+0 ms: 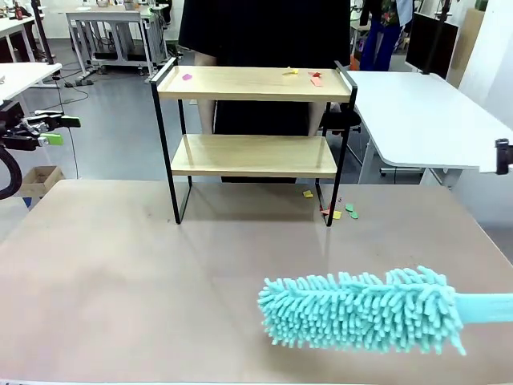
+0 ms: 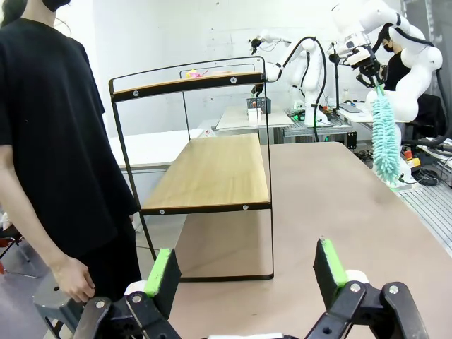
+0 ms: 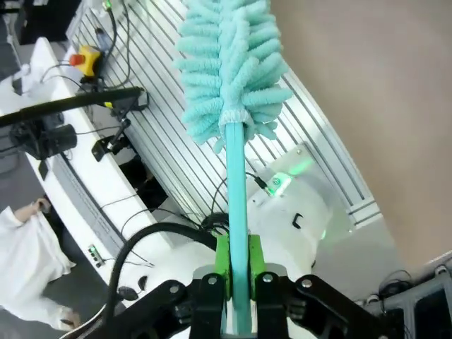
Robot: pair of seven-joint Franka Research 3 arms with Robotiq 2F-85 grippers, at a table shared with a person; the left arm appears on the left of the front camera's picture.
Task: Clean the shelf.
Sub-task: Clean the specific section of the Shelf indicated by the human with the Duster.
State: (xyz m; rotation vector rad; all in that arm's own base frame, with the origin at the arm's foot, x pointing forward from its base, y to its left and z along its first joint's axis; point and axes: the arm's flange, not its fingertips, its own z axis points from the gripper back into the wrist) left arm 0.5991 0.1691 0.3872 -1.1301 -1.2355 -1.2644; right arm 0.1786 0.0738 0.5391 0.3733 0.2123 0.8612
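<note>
The shelf [image 1: 253, 120] stands at the table's far side, and small coloured scraps [image 1: 314, 79] lie on its top board. A turquoise fluffy duster [image 1: 361, 311] hovers low over the near right of the table, its handle running off the right edge. My right gripper [image 3: 238, 268] is shut on the duster's handle [image 3: 236, 191], with the head [image 3: 229, 63] pointing away. My left gripper [image 1: 50, 130] hangs at the far left, off the table, open and holding nothing. In the left wrist view its green pads [image 2: 164, 275] stand wide apart, facing the shelf [image 2: 205, 169] end-on.
A person in black [image 1: 264, 32] stands right behind the shelf, one hand [image 2: 74, 279] hanging by its left end. More scraps [image 1: 337, 213] lie on the brown table [image 1: 120, 281] by the shelf's right leg. A white table [image 1: 425, 112] stands at the far right.
</note>
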